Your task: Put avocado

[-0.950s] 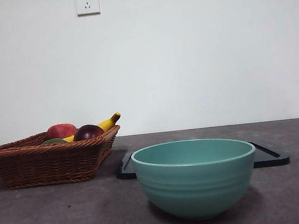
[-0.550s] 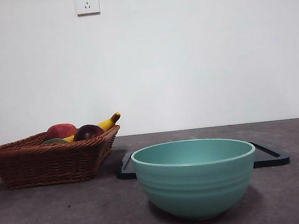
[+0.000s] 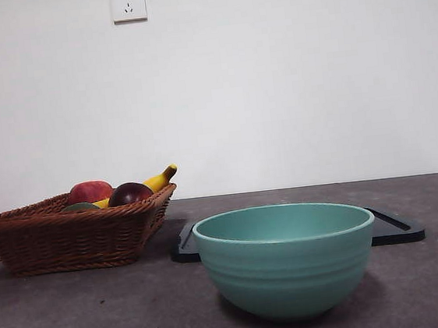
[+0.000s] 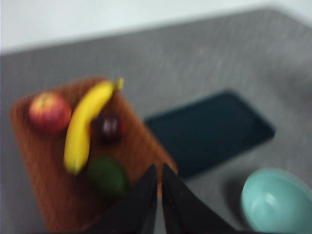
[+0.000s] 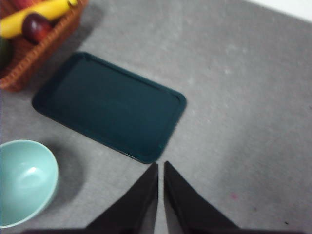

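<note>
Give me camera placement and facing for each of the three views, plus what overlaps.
Front view: low, at table height, looking level across the teal bowl toward the wall; wicker basket behind it to one side; no arm shows.
Left wrist view: high on the left arm, looking down on the basket with the avocado; left gripper jaws closed, holding nothing.
Right wrist view: high on the right arm, looking down on the dark tray; right gripper jaws closed, holding nothing.
Shared: bowl, tray and basket appear in all three.
</note>
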`<state>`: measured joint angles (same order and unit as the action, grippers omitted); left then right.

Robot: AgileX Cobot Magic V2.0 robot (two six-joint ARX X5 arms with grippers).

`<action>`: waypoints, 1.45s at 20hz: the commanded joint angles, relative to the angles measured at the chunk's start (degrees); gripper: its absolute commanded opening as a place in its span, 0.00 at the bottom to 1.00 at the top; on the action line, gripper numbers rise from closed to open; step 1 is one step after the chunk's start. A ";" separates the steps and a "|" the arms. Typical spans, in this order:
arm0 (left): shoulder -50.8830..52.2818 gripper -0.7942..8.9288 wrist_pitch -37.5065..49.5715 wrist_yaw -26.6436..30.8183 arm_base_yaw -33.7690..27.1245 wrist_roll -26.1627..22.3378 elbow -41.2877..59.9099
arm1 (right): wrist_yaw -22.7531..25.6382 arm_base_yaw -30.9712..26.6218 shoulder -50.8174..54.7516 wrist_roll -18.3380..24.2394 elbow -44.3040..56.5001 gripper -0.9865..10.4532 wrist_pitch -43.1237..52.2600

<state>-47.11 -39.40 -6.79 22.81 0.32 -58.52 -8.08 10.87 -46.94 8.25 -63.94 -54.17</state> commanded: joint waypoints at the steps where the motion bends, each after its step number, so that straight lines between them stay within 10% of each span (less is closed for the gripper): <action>1: -0.70 0.10 -2.16 0.28 -1.29 -2.03 -1.14 | -3.89 -2.97 -0.13 2.16 -0.81 0.10 0.70; 11: -0.44 0.11 -5.55 -4.33 -4.96 -3.65 -1.09 | -7.56 -6.40 6.29 2.27 10.32 0.10 6.71; 13: -0.44 0.37 -5.57 -3.67 -4.96 -3.56 -1.09 | -7.56 -6.40 6.29 2.56 10.32 0.17 6.51; 16: -0.42 0.90 -5.62 -3.74 -4.94 -3.50 -1.09 | -7.56 -6.40 6.25 2.19 10.32 0.69 6.56; 29: -12.33 0.91 -6.34 -3.61 -5.92 3.39 -5.53 | -7.56 -6.40 6.29 2.25 10.29 0.79 8.52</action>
<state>-58.46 -46.33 -10.44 16.73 2.37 -62.67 -15.44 4.45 -40.47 10.55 -52.99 -46.24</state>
